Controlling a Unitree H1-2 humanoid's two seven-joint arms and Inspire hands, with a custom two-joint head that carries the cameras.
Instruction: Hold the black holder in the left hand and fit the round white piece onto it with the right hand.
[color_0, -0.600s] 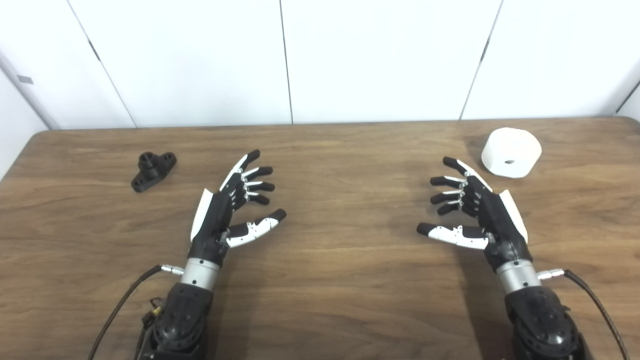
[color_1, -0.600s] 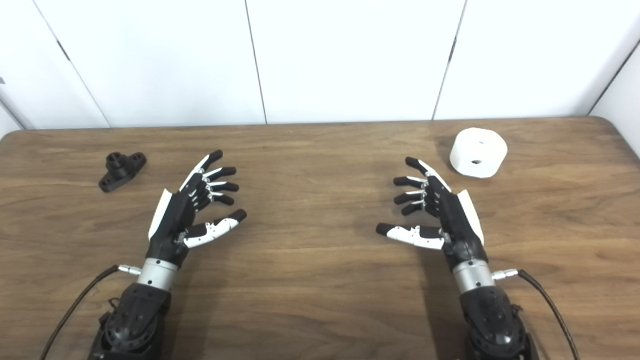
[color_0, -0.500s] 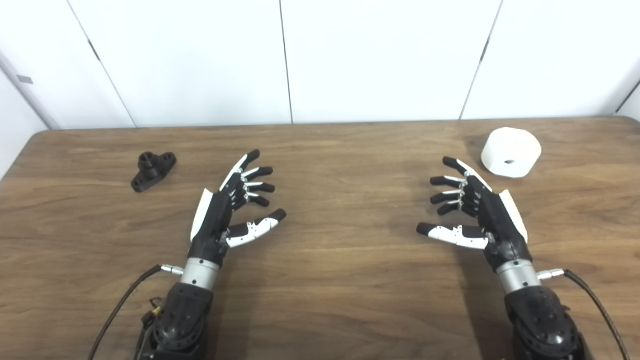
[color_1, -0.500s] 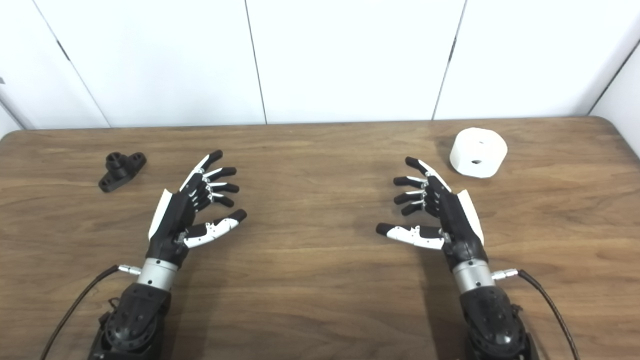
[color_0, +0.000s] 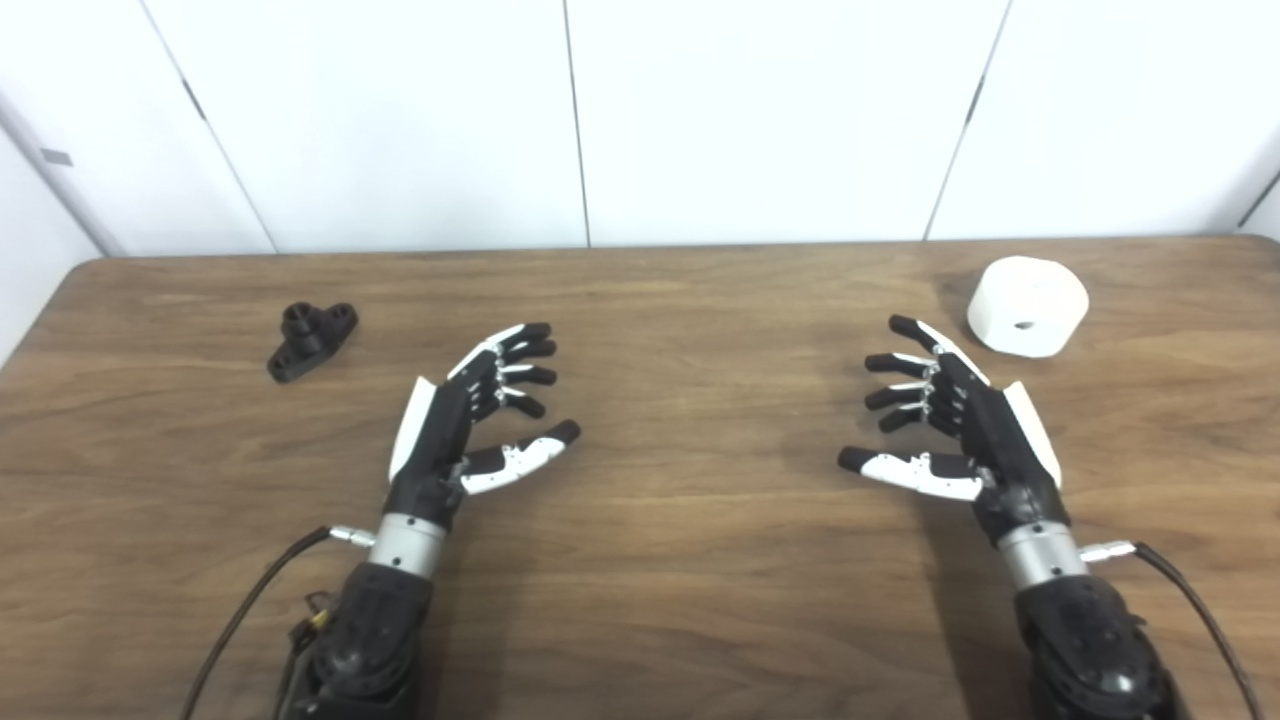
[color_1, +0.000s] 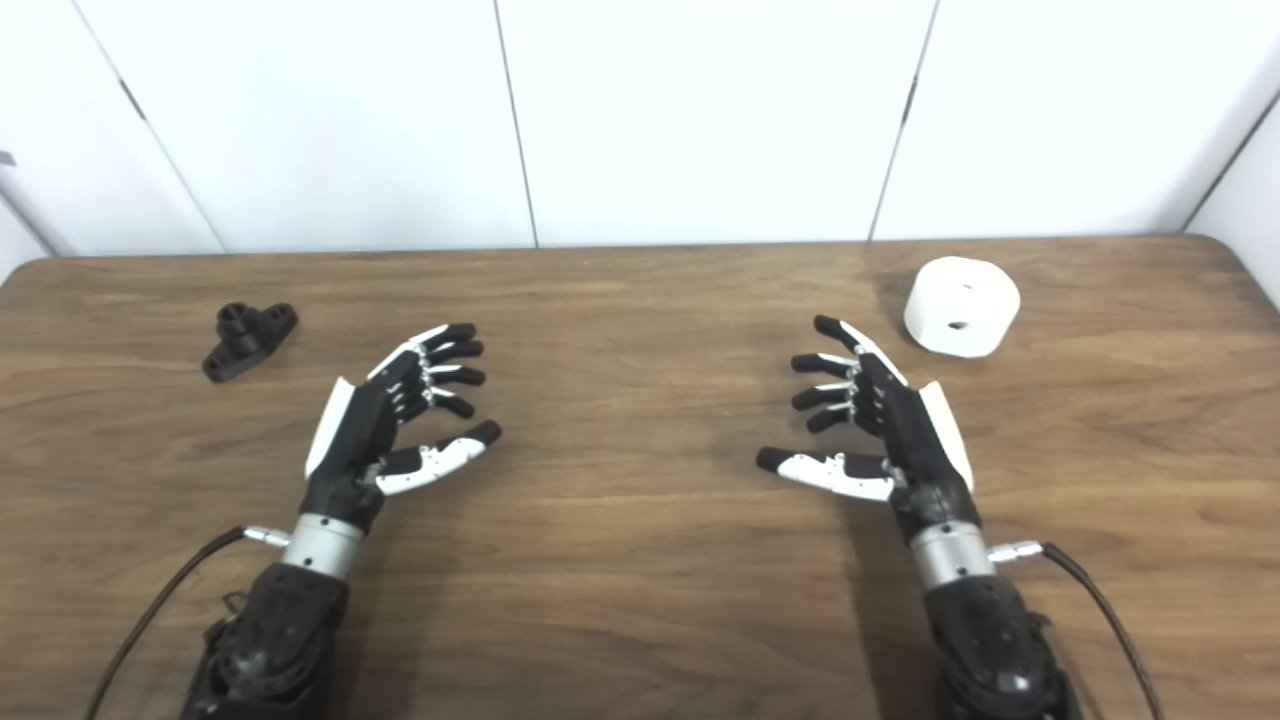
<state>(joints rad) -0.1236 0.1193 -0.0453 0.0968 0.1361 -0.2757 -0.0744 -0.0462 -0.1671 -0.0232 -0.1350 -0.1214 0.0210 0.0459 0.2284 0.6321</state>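
The black holder (color_0: 311, 339) lies on the wooden table (color_0: 660, 560) at the far left, well left of and beyond my left hand (color_0: 468, 418). The round white piece (color_0: 1027, 305), a short cylinder with a small hole in its side, stands at the far right, just beyond my right hand (color_0: 950, 420). Both hands hover low over the table, palms facing each other, fingers apart and empty. The left hand's fingers curl slightly inward.
White wall panels (color_0: 760, 110) stand behind the table's far edge. Cables (color_0: 250, 610) run from both wrists toward the near edge.
The left hand's fingers have curled inward a little and the hand has rolled slightly. The whole picture has shifted a few pixels right. The right hand, holder and white piece have not moved.
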